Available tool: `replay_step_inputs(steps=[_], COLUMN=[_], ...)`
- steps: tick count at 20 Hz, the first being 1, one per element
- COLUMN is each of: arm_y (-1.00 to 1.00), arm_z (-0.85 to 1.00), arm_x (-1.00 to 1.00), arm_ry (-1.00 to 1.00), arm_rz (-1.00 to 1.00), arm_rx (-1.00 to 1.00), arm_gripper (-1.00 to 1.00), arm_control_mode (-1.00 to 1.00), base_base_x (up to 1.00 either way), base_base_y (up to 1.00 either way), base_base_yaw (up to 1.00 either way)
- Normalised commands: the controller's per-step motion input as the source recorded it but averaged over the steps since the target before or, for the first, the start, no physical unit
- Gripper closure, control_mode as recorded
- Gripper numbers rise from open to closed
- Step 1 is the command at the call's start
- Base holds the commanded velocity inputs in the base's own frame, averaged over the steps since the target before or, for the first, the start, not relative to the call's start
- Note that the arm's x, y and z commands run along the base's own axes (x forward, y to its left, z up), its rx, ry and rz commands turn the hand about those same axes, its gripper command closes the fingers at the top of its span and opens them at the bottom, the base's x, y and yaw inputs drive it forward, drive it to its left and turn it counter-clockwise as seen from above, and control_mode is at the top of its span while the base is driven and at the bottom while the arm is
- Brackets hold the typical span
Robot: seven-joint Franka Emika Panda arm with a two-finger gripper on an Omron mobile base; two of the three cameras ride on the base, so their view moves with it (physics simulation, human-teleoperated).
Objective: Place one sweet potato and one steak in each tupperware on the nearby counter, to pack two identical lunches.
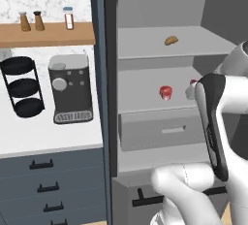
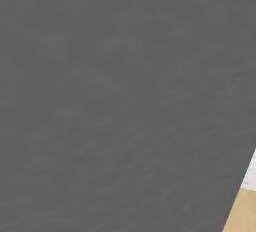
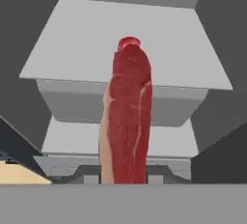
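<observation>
My end effector [image 3: 123, 182] is closed tightly on a steak [image 3: 128, 117], and in the hand view this red, marbled piece of meat stands up from between my fingers, with a pale strip of fat along its left edge. Behind the steak I see the inside of the open fridge [image 1: 112, 98]: a light grey shelf, and under it the front of a drawer [image 1: 160, 131]. In the left base view, the fridge has three things inside. A small brown sweet potato [image 1: 171, 40] lies on the upper shelf. On the middle shelf there is a small red container [image 1: 165, 92], and near it, partly hidden by my arm, another small object that I cannot identify. The drawer under this shelf is closed. To the left of the fridge is the white counter [image 1: 43, 139], which carries a grey coffee machine [image 1: 70, 89] and a black three-level rack [image 1: 22, 87]. Above them a wooden wall shelf [image 1: 46, 33] holds three small shakers [image 1: 38, 21]. The right base view shows a plain grey surface very close.
</observation>
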Motion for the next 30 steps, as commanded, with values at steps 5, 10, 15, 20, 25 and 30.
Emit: replay_step_inputs(steps=[5,10,15,20,25,30], arm_y=[0.0,0.0,0.0,0.0,0.0,0.0], arm_z=[0.0,0.0,0.0,0.0,0.0,0.0], arm_x=[0.0,0.0,0.0,0.0,0.0,0.0], arm_ry=[0.0,0.0,0.0,0.0,0.0,0.0], arm_rz=[0.0,0.0,0.0,0.0,0.0,0.0], arm_rx=[0.0,0.0,0.0,0.0,0.0,0.0], arm_gripper=[1.0,1.0,1.0,1.0,1.0,1.0], arm_control_mode=[1.0,1.0,1.0,1.0,1.0,1.0], base_base_x=[-1.0,-0.51,-0.22,-0.17,-0.02,0.0], base_base_y=[0.85,1.0,1.0,1.0,1.0,1.0], base_base_yaw=[0.0,0.0,0.0,0.0,0.0,0.0])
